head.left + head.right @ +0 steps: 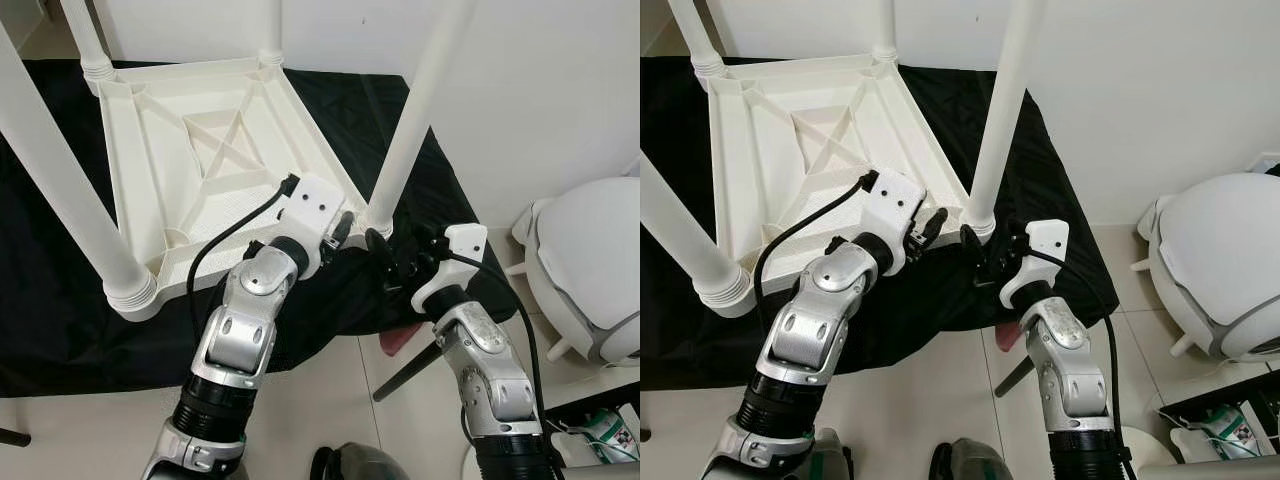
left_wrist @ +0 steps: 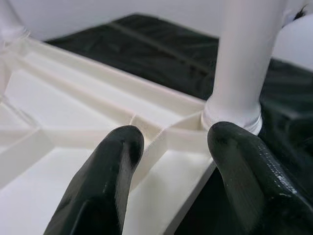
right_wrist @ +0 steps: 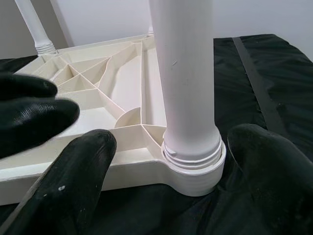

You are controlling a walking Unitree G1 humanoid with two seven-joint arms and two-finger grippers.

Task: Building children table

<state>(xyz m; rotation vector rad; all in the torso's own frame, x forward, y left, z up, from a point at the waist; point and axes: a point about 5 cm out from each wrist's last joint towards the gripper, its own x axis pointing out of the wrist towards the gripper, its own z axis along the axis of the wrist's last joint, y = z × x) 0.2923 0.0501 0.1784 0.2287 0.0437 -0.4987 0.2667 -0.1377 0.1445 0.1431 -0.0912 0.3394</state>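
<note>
White plastic table upside down, both grippers at its near-right leg

Black cloth (image 1: 60,320) covered the work surface, w/ the white kids' table (image 1: 200,165) lying inverted on it, ribbed underside up, X-brace in the middle. Four legs stood up from the corners; near-right leg (image 1: 410,120) sat in its corner socket (image 3: 193,166), threaded collar visible at the base. White rounded appliance (image 1: 590,270) sat on the tile floor off to the robot's right, well apart from the table.

Left gripper (image 1: 345,228) reached over the table's near-right edge, fingers (image 2: 110,166) spread apart, holding nothing, tips just beside the leg base. Right gripper (image 1: 385,255) was just outside that same corner, fingers (image 3: 73,181) parted either side of the socket, not clamped on it
</note>
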